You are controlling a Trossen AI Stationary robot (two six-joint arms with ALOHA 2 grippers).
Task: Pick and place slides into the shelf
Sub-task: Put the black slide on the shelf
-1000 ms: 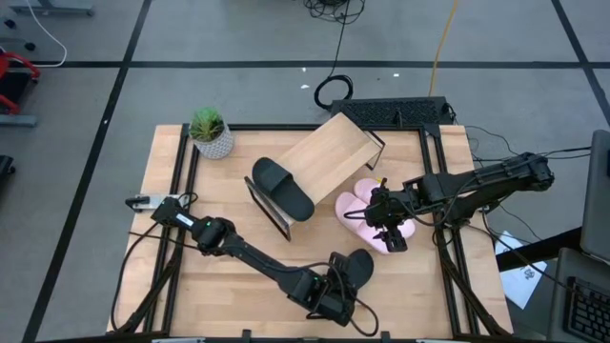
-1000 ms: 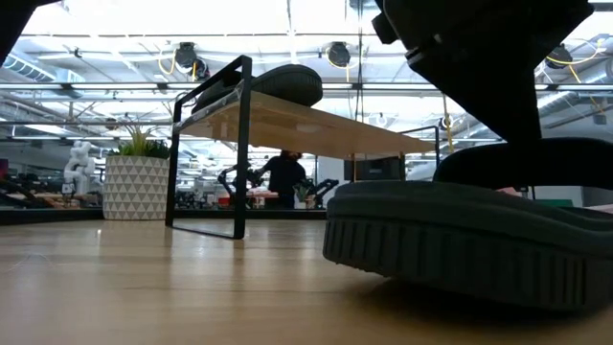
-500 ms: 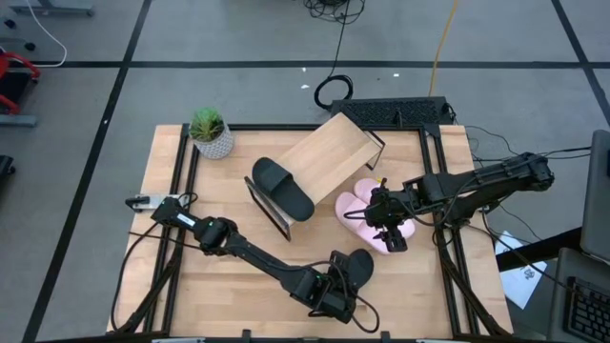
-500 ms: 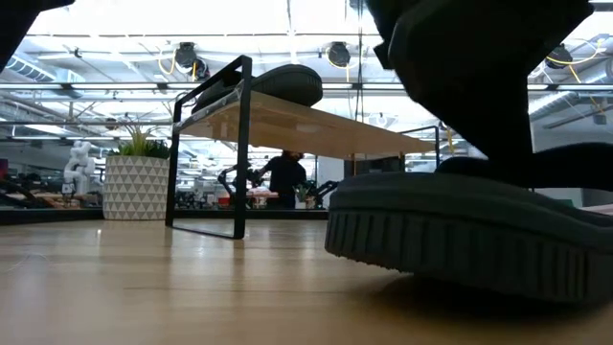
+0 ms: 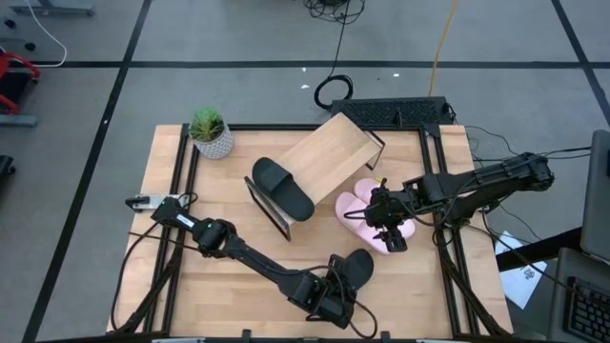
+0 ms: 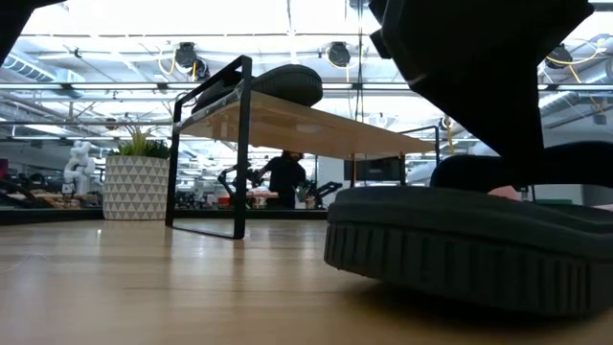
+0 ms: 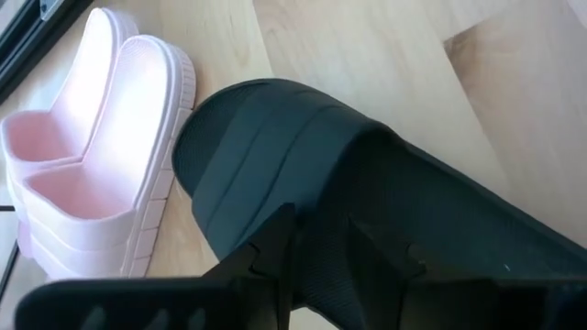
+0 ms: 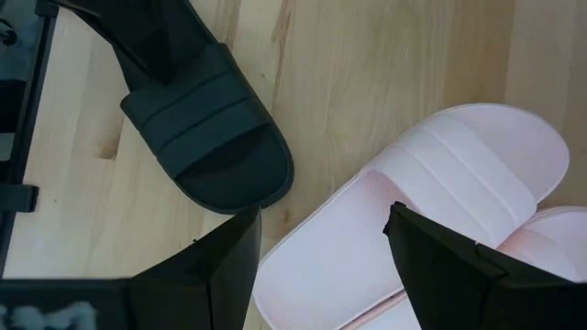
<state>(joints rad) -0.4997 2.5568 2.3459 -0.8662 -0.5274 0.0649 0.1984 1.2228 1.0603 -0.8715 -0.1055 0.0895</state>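
- We are taking the shelf [image 5: 329, 152] as our landmark; it is standing tilted on the counter [image 5: 229, 248], with a potted plant [image 5: 210, 131] off its far-left end.
- One black slide [image 5: 282, 189] is already lying on the shelf board.
- We are gripping the second black slide [image 5: 351, 268] with the left gripper [image 5: 334, 286], in front of the shelf near the counter's front edge; the fingers [image 7: 275, 247] are pinching its strap.
- We are holding the right gripper [image 5: 386, 221] over the pink pair [image 5: 367, 214], just right of the shelf, with its fingers [image 8: 229, 257] spread and gripping nothing.
- We are judging the task roughly a quarter complete: three slides are waiting for placement.
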